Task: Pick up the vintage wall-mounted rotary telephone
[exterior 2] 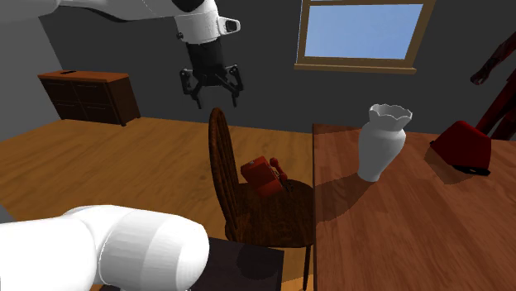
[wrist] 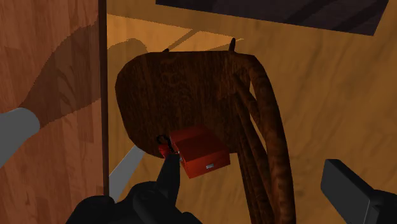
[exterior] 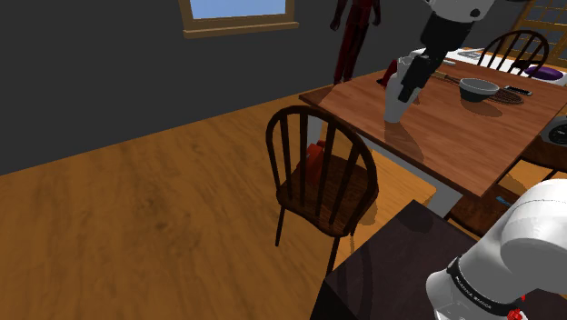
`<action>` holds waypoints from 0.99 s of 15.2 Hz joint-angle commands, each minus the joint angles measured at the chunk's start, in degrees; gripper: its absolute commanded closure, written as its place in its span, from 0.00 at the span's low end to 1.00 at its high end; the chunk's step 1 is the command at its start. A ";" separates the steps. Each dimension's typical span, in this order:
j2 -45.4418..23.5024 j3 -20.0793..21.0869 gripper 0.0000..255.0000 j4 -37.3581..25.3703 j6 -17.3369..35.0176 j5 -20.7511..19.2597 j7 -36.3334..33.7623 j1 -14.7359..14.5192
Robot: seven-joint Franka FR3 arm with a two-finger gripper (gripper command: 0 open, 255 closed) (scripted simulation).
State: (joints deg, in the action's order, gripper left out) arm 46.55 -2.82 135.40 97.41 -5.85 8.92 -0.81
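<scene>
The red telephone lies on the seat of the wooden chair, beside its backrest. The gripper hangs above the chair, fingers apart. The telephone is likely rigid and light: clasp the boxy body's sides.

This is a dining room in a home, set around a long wooden table. A dark spindle-back chair stands just beside the table's near edge, and a second chair at its far side. On the table are a white vase and a bowl. Plank flooring surrounds the table. Beyond it, a dark grey wall holds a wood-framed window, and a low wooden sideboard stands well apart.
</scene>
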 commanded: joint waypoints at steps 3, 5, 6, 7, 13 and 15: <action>-2.80 1.06 0.00 1.22 3.83 -0.14 -2.81 0.62; -5.94 2.08 0.00 2.05 7.58 -0.40 -5.66 1.26; -7.64 2.56 0.00 2.32 9.42 -0.59 -7.11 1.59; -9.40 3.05 0.00 2.49 11.22 -0.80 -8.56 1.94; -21.26 5.74 0.00 1.52 21.11 -2.99 -17.61 4.34; -25.57 6.54 0.00 0.45 23.93 -4.11 -20.78 5.25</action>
State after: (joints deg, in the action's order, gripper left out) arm 23.97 3.06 136.99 119.69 -9.44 -9.79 4.05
